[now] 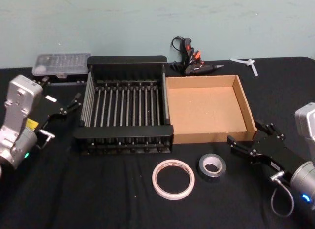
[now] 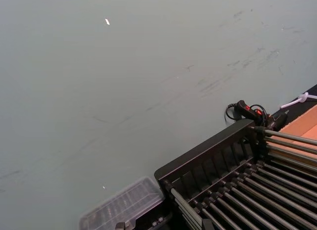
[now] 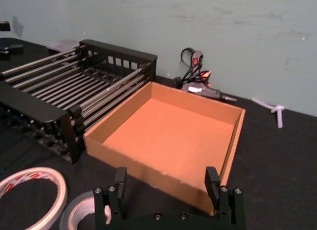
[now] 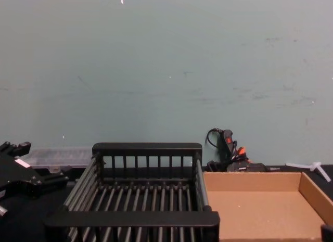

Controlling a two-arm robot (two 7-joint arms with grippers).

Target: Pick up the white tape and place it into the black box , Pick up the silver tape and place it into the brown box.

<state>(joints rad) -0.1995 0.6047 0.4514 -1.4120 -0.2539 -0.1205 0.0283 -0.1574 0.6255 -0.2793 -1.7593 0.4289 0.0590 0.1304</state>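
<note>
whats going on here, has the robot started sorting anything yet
Not yet. The white tape and silver tape both lie on the table in front of the black box and brown box, which hold nothing. The right tool is open, just right of the silver tape. The left tool sits beside the black box.

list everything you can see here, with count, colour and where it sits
white tape: 1, white, flat on the cloth in front of the black box
silver tape: 1, grey-silver, just right of the white tape
black box: 1, black, centre, nothing in it
brown box: 1, brown, against the black box's right side, nothing in it
glue gun: 1, black and orange, behind the boxes
clear case: 1, clear, back left
table: 1, black cloth
left pincer: 1, black, left of the black box
right pincer: 1, black, open, right of the silver tape
</note>
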